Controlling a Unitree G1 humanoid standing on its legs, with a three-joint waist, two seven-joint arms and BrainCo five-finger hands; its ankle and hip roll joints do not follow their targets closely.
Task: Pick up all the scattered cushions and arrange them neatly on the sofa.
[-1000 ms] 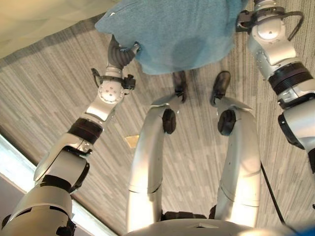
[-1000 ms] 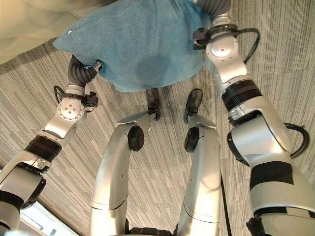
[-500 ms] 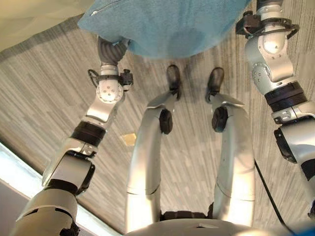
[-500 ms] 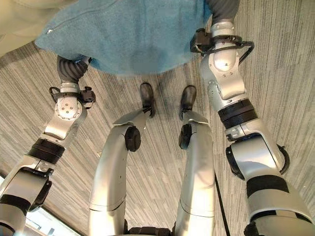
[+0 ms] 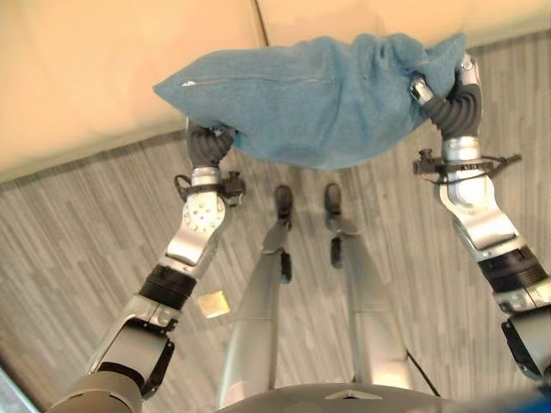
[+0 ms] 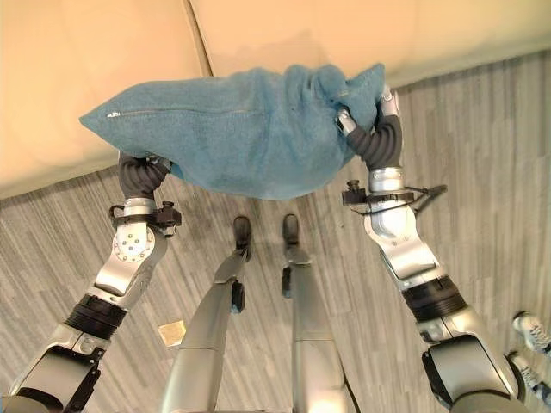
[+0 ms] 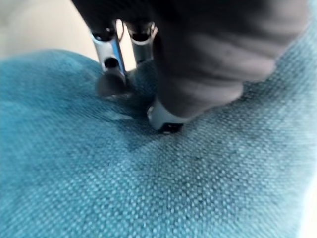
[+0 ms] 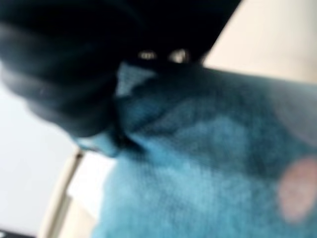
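Silver-grey arms, dark ribbed wrist covers, black elbow bands, silver dark-tipped fingers (image 7: pixel 113 54)

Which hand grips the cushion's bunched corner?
The right hand, fingers curled round that corner of the blue cushion; the left hand sits under the zipper end.

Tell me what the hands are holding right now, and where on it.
Both hold the blue woven fabric cushion over the beige sofa: the right hand bunches its right end, the left hand digs into its left underside.
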